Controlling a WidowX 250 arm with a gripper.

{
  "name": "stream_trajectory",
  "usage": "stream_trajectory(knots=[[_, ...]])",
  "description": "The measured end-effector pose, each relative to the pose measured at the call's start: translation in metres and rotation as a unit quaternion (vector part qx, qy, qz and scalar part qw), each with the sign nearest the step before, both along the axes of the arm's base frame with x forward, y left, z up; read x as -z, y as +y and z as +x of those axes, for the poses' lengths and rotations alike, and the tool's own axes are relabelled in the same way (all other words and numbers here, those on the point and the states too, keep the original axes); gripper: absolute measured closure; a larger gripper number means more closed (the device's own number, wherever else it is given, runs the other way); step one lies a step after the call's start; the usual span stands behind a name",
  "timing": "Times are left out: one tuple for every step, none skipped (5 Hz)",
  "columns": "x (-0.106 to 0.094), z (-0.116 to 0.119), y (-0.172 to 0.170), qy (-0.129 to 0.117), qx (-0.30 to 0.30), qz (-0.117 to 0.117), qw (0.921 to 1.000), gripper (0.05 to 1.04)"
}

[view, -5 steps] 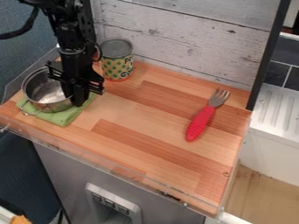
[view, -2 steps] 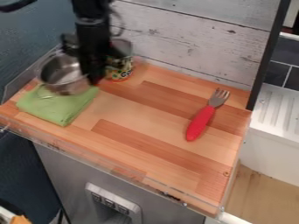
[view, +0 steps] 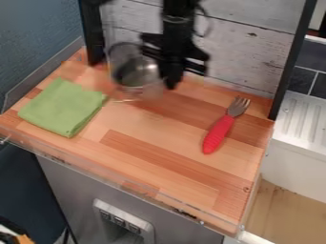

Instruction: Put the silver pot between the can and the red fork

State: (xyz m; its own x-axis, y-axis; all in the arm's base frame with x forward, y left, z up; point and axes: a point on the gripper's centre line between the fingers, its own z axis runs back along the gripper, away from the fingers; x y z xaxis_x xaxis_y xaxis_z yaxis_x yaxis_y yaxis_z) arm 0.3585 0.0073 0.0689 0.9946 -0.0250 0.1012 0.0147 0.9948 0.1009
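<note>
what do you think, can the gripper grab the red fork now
Probably not: the gripper seems to hold the silver pot, which would need setting down first, though the red fork itself lies uncovered.

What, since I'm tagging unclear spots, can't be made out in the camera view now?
- Can, camera view: its label and base are lost behind the blurred pot.
- Pot, camera view: blur softens its rim and underside, so whether it touches the counter can't be told.
- Hand, camera view: dark and blurred, so its exact contact with the pot is unclear.
- Arm, camera view: its upper part is cut off by the top edge.
</note>
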Motion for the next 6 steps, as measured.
stream_trajectory(knots=[[0.02, 0.023, -0.023, 0.017, 0.026, 0.0, 0.9995, 1.006], [0.044, 0.027, -0.028, 0.043, 0.026, -0.006, 0.9987, 1.006], [0.05, 0.025, -0.028, 0.049, 0.034, 0.002, 0.9982, 1.006], [0.054, 0.023, -0.028, 0.049, 0.033, 0.001, 0.9983, 0.986], [0.057, 0.02, -0.029, 0.058, 0.031, -0.001, 0.9979, 0.813], [0.055, 0.019, -0.029, 0.057, 0.027, -0.002, 0.998, 0.533]])
